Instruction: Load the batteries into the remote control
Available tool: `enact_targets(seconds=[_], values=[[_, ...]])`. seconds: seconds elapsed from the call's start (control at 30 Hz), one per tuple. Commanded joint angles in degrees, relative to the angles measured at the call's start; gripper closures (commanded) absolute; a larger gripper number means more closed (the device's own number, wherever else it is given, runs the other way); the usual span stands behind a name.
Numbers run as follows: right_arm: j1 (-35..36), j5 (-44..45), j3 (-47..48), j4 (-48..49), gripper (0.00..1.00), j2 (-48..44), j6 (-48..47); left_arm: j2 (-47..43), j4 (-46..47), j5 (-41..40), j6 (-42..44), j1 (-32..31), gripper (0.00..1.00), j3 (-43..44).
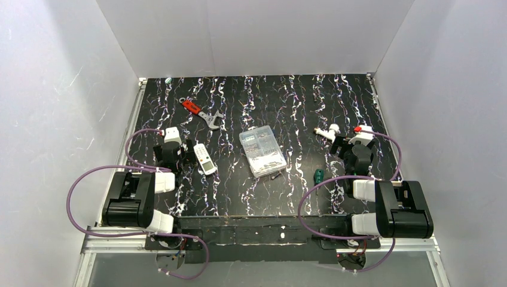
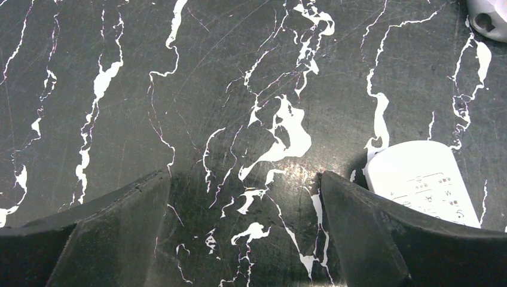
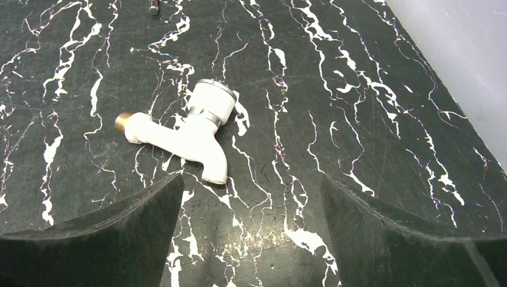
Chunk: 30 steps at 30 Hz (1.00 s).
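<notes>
Beside my left gripper (image 2: 245,179), open and empty, lies the remote control (image 2: 421,179), untouched: approach step. My right gripper (image 3: 251,182) is open too. Next, shift left gripper across and grasp it.

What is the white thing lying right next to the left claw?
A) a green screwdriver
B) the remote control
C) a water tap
B: the remote control, with its little buttons showing, lies on the table just outside one finger of the open left claw.
</notes>
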Motion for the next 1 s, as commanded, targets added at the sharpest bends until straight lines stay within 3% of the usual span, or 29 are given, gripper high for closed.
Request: enact_targets(seconds=[0.0,0.57,0.63,0.7,0.87,0.97], values=[[-0.2,1.1,1.9,2.3,0.07,-0.2,0.3,2.0,-11.6,2.0,2.8,0.0,0.01,-2.3],[-0.6,0.0,2.2,1.7,0.02,0.0,0.5,1.9,-11.7,2.1,2.8,0.0,0.01,-2.3],[-0.8,-0.1,2.4,1.5,0.02,-0.1,0.5,1.4,-11.7,-0.6,2.9,-0.4,0.01,-2.2],[-0.8,-0.1,2.3,1.5,0.02,-0.1,0.6,-1.9,-17.3,-2.8,2.2,-0.4,0.01,-0.8],[-0.8,-0.1,2.2,1.6,0.02,-0.2,0.6,-12.4,-44.6,-6.7,-1.2,-0.6,0.0,9.8],[-0.8,-0.2,2.2,1.8,0.02,-0.3,0.6,-18.1,-52.7,-8.2,-3.8,-0.6,0.01,12.2]])
